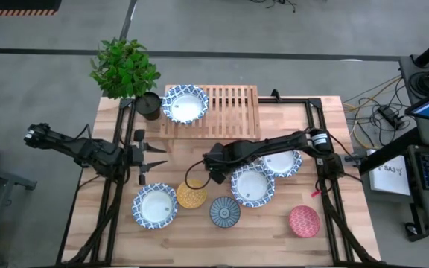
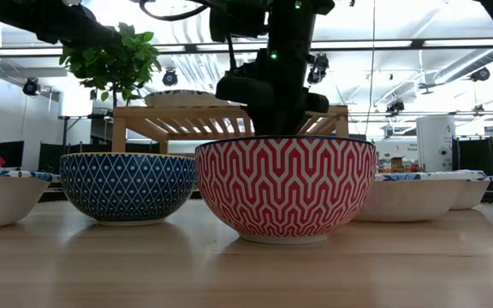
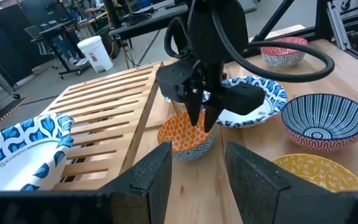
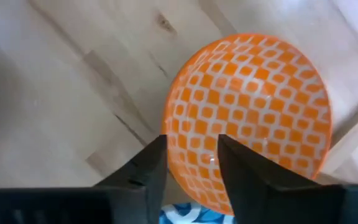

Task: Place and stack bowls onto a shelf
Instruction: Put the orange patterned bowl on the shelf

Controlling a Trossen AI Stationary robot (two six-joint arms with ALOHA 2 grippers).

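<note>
I see the right gripper point(image 3: 197, 115) directly above the orange bowl point(image 3: 185, 138), fingers apart astride its rim, not clamped. The bowl sits on the table point(image 1: 274, 223) just beside the shelf point(image 1: 233, 112). The left gripper point(image 1: 155, 155) waits nearby, fingers apart.

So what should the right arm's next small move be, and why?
Probably lower the right gripper a little and close on the orange bowl's rim. Its fingers hang open right over that bowl, which sits on the table beside the shelf. The left gripper waits open nearby.
</note>
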